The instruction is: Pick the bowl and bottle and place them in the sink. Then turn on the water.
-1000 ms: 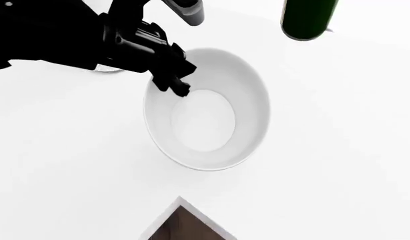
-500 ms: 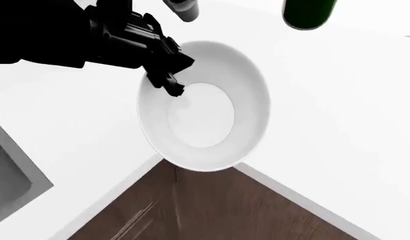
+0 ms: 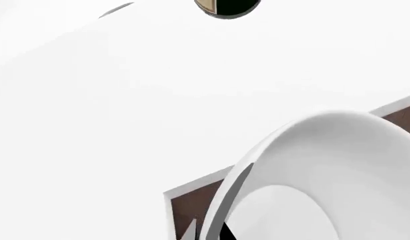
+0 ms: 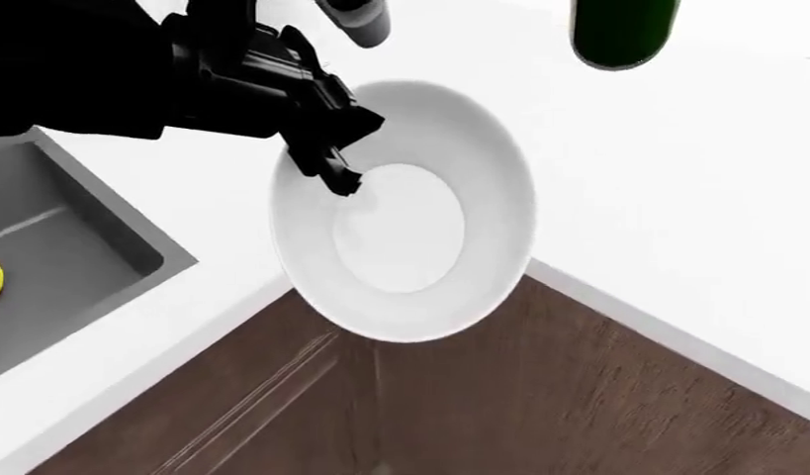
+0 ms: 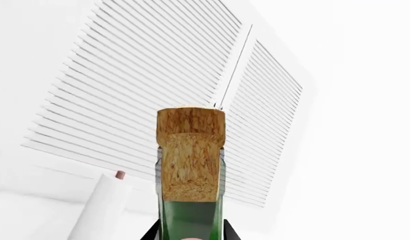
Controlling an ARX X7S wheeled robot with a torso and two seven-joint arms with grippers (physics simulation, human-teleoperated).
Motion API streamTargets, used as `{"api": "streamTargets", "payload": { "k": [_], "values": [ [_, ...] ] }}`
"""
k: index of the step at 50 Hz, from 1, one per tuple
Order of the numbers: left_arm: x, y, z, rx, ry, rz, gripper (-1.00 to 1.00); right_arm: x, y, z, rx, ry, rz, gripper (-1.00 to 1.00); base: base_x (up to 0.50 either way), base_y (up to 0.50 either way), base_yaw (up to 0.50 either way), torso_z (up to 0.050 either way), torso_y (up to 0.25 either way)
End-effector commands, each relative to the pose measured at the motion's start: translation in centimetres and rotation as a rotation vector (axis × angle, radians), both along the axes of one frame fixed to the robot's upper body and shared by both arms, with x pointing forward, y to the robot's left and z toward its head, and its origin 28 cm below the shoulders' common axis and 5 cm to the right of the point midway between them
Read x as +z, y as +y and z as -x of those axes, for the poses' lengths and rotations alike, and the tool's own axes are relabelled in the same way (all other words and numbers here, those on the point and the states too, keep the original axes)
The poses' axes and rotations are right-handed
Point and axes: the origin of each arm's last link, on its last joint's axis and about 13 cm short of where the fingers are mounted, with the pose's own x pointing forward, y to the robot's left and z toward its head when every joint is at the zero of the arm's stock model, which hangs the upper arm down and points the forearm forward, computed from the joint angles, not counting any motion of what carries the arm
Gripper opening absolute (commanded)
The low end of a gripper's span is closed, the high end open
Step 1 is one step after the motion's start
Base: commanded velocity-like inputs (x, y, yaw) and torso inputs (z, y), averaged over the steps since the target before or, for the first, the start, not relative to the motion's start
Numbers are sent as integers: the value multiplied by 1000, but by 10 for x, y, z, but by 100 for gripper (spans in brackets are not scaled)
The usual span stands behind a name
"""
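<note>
The white bowl (image 4: 402, 213) was pinched at its rim by the left gripper (image 4: 338, 168) short of the sink (image 4: 61, 252) — a slip there would have dropped it to the floor — while the right fingers were clamped on the green wine bottle (image 5: 190, 200).

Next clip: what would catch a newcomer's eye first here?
The white bowl, pinched at its rim by the black left pincer, hangs past the counter corner in front of the brown cabinets. In the right wrist view a green bottle with a tan cork fills the middle. A grey sink holding something yellow sits at the left.
</note>
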Motion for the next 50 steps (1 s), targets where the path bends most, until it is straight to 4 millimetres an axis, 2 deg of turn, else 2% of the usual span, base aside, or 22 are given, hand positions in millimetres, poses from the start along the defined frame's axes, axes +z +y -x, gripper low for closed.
{"api": "streamTargets", "payload": {
  "k": [1,31,50],
  "values": [
    [2,3,1,11,-22,5,-100,3,1,0,-19,-36,49,-100,-12,-10,500,0,0],
    [2,5,3,15,-40,11,-100,2,6,-2,19,-42,77,-100,-2,-2,500,0,0],
    [8,10,9,30,-57,17,-100,4,11,-3,44,-39,89,-100,0,0,500,0,1]
  ]
}}
